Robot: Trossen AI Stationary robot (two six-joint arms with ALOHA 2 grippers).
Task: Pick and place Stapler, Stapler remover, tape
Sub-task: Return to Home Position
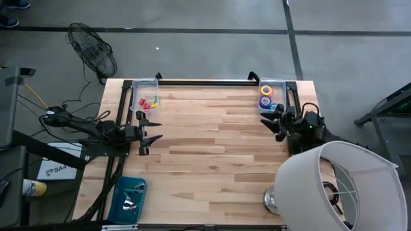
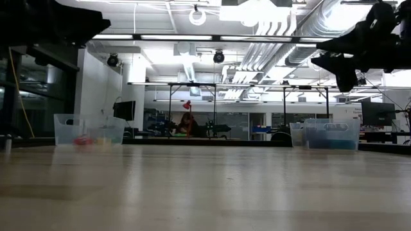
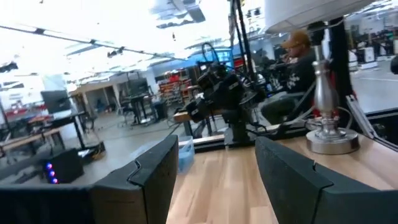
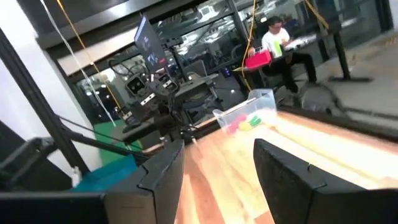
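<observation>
Left tool (image 1: 151, 135) and right tool (image 1: 273, 124) hover spread and empty over the counter (image 1: 212, 160), left bin (image 1: 144, 81) and right bin (image 1: 272, 80) just beside them already filled, and both arms are still moving

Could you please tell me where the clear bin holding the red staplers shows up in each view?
High view: clear bin at the top-left corner of the table.
Low view: clear bin at left, on the far edge.
Left wrist view: not in it.
Right wrist view: clear bin across the table, ahead of the right gripper.
Shared landmark: the wooden table, in all four.
</observation>
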